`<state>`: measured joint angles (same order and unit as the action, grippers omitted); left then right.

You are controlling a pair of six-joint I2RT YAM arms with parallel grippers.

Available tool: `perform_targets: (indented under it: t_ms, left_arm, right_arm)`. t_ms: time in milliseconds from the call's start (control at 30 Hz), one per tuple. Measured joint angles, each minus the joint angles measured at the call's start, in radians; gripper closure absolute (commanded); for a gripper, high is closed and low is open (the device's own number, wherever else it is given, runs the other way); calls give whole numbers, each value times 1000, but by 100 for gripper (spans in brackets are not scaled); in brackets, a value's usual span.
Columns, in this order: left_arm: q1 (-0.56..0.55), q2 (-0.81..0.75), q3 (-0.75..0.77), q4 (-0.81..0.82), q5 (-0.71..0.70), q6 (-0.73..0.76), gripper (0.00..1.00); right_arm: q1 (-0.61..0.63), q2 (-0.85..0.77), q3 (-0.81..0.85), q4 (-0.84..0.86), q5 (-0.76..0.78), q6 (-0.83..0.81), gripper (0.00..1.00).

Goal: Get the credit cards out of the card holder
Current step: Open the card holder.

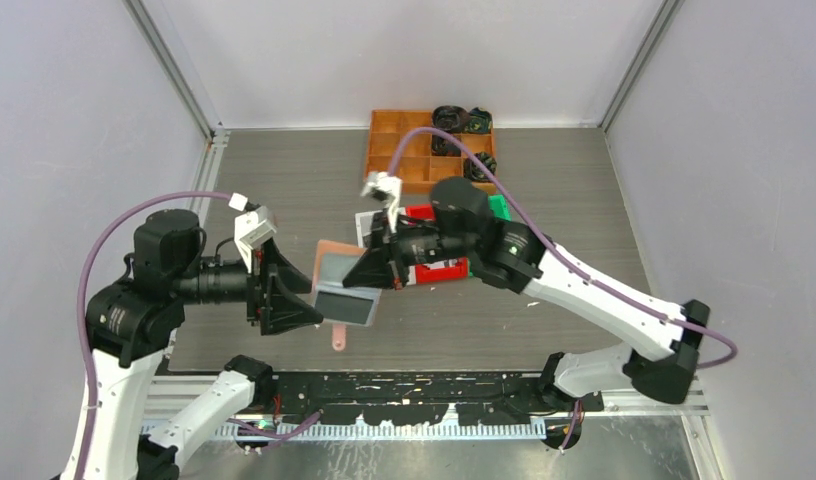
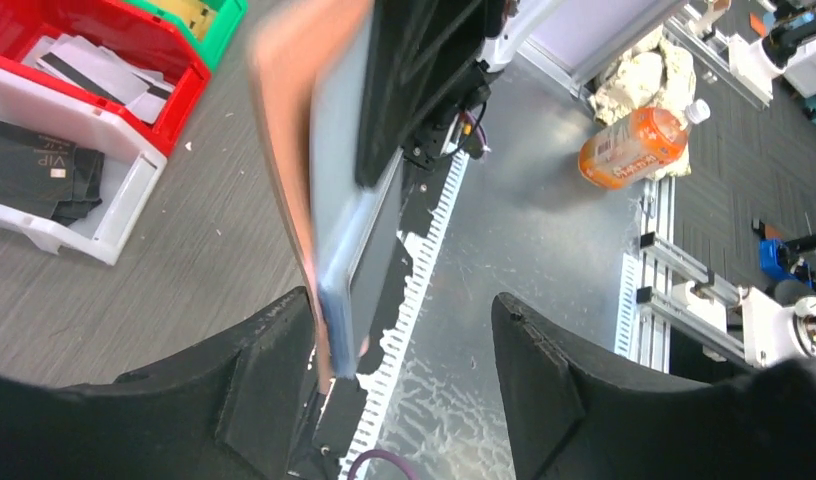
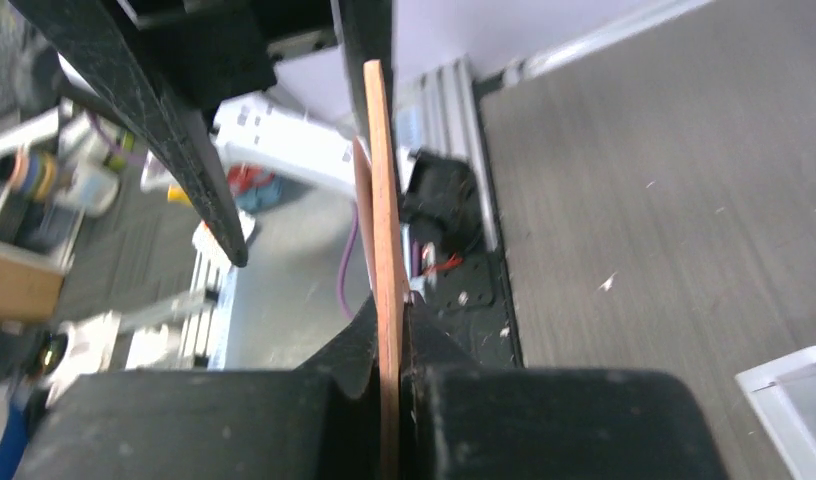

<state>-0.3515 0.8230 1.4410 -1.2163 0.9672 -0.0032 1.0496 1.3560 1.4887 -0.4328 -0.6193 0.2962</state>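
3 bins (image 2: 84, 85), orange tray (image 1: 394, 150) beyond card holder (image 1: 329, 250).

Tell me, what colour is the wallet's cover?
The wallet cover is salmon pink, clearest in the top view.

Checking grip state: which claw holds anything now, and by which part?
Right claw is shut on the card holder, pinching an edge of its pink cover. Left claw is open, gripping nothing.
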Motion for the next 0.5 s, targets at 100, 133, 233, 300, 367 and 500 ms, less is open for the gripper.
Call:
perform_targets:
  t_ms: [100,133,233,300,367,500]
  left_arm:
    - [0,-56,-56,103,-25,-111,34]
    - [0,-69,-70,135,-33,-145,35]
    - [0,-103,-123,236,-60,-262,36]
    - [0,-109,-147,296,-66,-339,39]
    - [0,-107,-163,356,-68,-414,42]
    - [0,-106,-172,463,-66,-535,60]
  right_arm:
    - [-25,-124,-196,272,74,124,99]
    - [-27,-158,-252,360,99,165,99]
    - [-26,-206,-344,577,151,274,99]
    - [-24,-204,-368,697,178,340,99]
    - [-24,-200,-384,781,201,388,99]
    - [-24,-198,-437,935,255,462,99]
